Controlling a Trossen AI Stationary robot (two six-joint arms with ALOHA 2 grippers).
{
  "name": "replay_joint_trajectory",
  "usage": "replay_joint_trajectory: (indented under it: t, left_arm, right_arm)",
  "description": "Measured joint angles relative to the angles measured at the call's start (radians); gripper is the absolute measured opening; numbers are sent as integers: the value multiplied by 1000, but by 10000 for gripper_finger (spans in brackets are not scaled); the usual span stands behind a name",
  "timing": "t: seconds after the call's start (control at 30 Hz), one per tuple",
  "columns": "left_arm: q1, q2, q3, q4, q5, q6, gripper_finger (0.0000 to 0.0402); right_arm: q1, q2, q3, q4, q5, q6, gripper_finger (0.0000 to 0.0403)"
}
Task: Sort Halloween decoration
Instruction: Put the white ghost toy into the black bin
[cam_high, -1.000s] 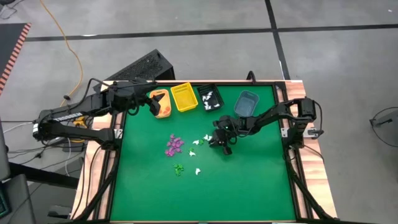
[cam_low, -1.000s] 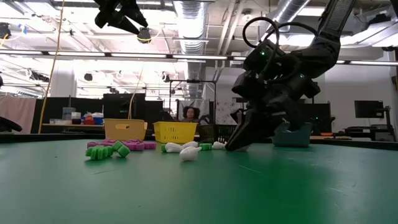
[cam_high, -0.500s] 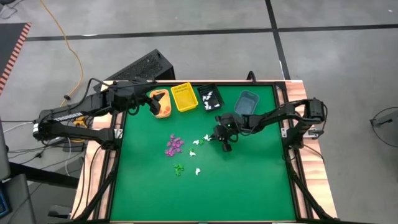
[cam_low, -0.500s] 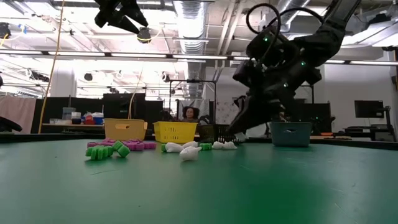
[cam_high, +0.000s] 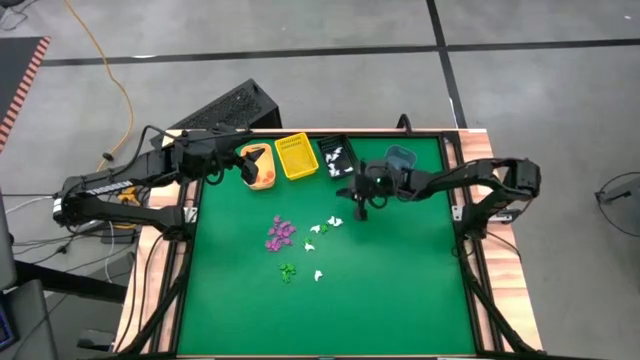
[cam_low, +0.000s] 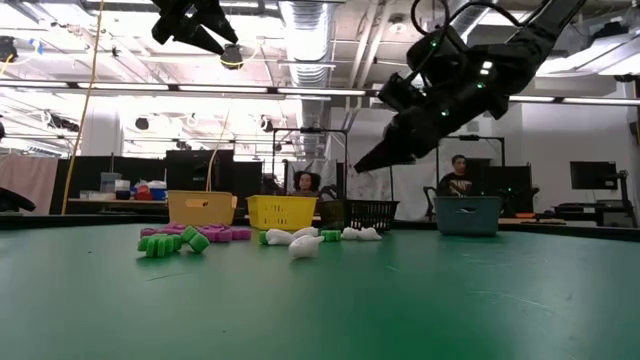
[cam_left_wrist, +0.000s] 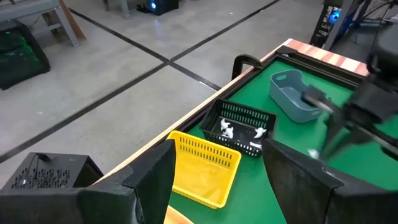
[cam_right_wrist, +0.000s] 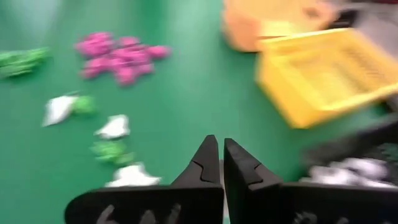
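We see the right claw (cam_high: 361, 203) hanging above the green surface (cam_high: 400, 290), just in front of the black mesh bin (cam_high: 336, 157) and beside the blue-grey bin (cam_high: 396, 165). In the right wrist view its two dark fingers (cam_right_wrist: 202, 163) stand almost together, only a thin slit between them; whether anything tiny is pinched there we cannot tell. In the low view this claw (cam_low: 362, 162) is lifted well clear of the surface, pointing down and to the side.

The left claw (cam_high: 247, 168) waits at the back of the surface over the orange bin (cam_high: 262, 170), which sits next to the yellow bin (cam_high: 295, 156). In the left wrist view its fingers (cam_left_wrist: 152, 180) stand wide apart with nothing between them.

The Halloween decoration lies loose near the middle of the surface: a cluster of purple pieces (cam_high: 280, 232), a few white pieces (cam_high: 322, 227) with small green bits among them just beside the purple, a green clump (cam_high: 287, 270) nearer the front, and one white piece (cam_high: 318, 275) close to it. More white pieces (cam_high: 338, 158) already lie inside the black mesh bin.

In the low view, two people (cam_low: 456, 178) show in the room behind the bins.
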Motion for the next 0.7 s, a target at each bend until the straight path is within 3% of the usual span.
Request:
replay_joint_trajectory:
  t: [0.37, 0.7]
  left_arm:
    - [0, 0, 0, 0, 0, -1, 232]
    - [0, 0, 0, -1, 1, -1, 232]
  right_arm:
    - [-166, 34, 116, 36, 32, 3, 11]
    - [-252, 87, 117, 29, 31, 109, 11]
